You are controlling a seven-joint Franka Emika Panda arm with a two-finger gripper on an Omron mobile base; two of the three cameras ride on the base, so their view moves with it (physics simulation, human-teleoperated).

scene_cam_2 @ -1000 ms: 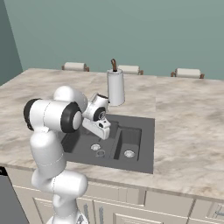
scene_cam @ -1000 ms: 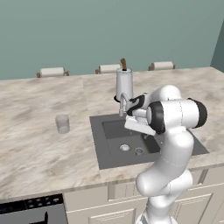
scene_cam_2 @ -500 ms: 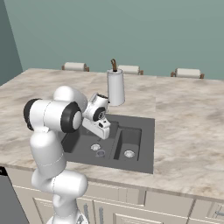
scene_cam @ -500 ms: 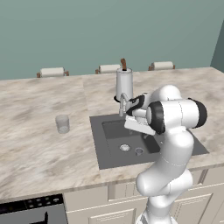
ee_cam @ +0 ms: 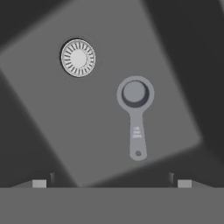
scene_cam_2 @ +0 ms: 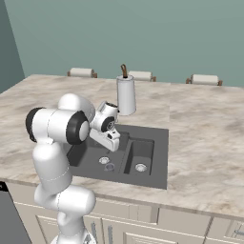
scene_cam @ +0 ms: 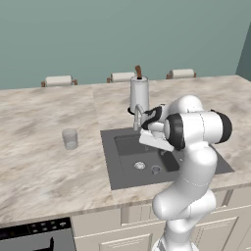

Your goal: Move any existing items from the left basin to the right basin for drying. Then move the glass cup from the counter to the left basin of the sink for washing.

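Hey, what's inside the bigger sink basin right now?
On the basin floor lie a silver drain and a grey measuring spoon, apart from each other. The arm hides the basin's back part in the base views.

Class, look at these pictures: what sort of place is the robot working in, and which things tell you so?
Most likely a kitchen: a two-basin sink with a slim tap set in a marbled stone counter, with cabinet doors below.

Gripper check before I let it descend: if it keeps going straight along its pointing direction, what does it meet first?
Probably the bare floor of the left basin, close beside the grey scoop's handle. The open gripper looks straight down; the depth is unclear.
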